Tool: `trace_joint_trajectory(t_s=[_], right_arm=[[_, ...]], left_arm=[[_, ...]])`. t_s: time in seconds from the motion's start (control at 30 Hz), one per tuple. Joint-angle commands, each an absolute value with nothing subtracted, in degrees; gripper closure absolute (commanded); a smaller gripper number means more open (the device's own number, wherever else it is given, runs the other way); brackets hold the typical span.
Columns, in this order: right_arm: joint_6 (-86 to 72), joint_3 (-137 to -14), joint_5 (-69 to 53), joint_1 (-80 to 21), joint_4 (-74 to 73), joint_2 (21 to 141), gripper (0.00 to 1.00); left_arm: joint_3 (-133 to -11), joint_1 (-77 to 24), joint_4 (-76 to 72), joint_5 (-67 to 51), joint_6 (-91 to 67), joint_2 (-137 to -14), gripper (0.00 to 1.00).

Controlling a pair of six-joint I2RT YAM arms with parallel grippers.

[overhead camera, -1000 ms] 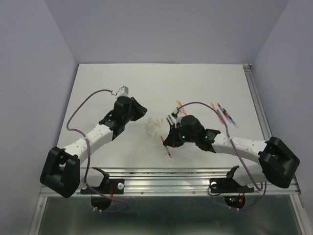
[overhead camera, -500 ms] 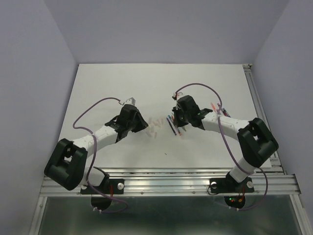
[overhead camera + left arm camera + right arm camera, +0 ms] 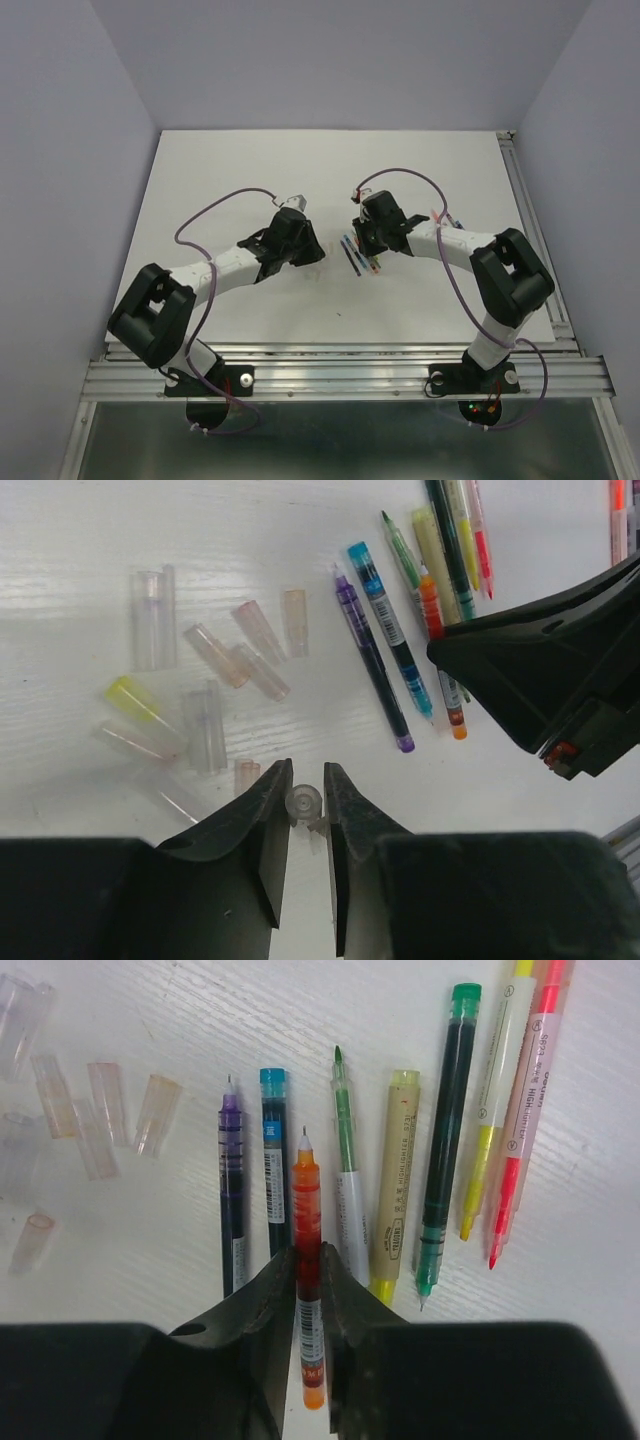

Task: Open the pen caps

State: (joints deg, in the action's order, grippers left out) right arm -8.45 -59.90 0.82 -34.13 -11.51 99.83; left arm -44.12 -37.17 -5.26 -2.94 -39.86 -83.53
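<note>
The left pincer (image 3: 307,778), nearly closed, pinches one clear pen cap (image 3: 303,803). The right pincer (image 3: 308,1260) clasps the orange pen (image 3: 306,1195) on the surface (image 3: 150,1230). Loose caps (image 3: 262,670) lie beside bare-tipped pens (image 3: 400,1180), so little seems left.

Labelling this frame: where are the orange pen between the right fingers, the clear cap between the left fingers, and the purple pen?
orange pen (image 3: 306,1200), right wrist view, upper barrel.
clear cap (image 3: 303,802), left wrist view, its round end.
purple pen (image 3: 231,1190), right wrist view, mid barrel.
</note>
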Motion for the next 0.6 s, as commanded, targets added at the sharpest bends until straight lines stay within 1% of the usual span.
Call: trace_joint_trajectory(t_s=[0.0,0.03,0.17,0.33,0.4,0.43,0.47,0.5,0.57], right_arm=[[-7.6,-63.1,0.4,-33.7,-10.8,99.8,0.7],[-7.7,-63.3,-1.1,-33.7,-11.0,99.8,0.68],[-8.0,-64.1,-1.4,-33.4,-12.0,99.2,0.64],[-9.4,-63.0,-2.4,-33.3,-11.2,94.8,0.59],[-11.2,-61.8,-1.2,-33.1,-10.5,91.8,0.55],[-13.0,-61.4,-0.4,-33.0,-10.0,90.8,0.49],[-13.8,-60.9,0.5,-32.9,-9.8,89.6,0.48],[-14.7,-60.6,3.3,-32.7,-9.8,88.5,0.46],[-17.6,-59.5,8.1,-32.4,-10.0,85.4,0.38]], left_arm=[[-47.9,-38.3,-5.2,-2.4,-38.1,-85.3,0.69],[-48.2,-38.6,-5.0,-2.2,-38.0,-85.7,0.69],[-49.3,-39.6,-4.7,-1.7,-38.0,-86.6,0.67],[-49.8,-40.5,-4.5,-1.6,-37.9,-87.4,0.65],[-50.0,-40.6,-4.3,-1.7,-37.7,-88.0,0.65],[-50.3,-40.9,-4.1,-1.8,-37.6,-88.2,0.65],[-50.3,-41.0,-4.0,-1.8,-37.6,-88.4,0.65],[-50.4,-41.0,-3.9,-1.7,-37.6,-88.7,0.65],[-50.6,-41.2,-3.5,-1.5,-37.6,-88.9,0.65]])
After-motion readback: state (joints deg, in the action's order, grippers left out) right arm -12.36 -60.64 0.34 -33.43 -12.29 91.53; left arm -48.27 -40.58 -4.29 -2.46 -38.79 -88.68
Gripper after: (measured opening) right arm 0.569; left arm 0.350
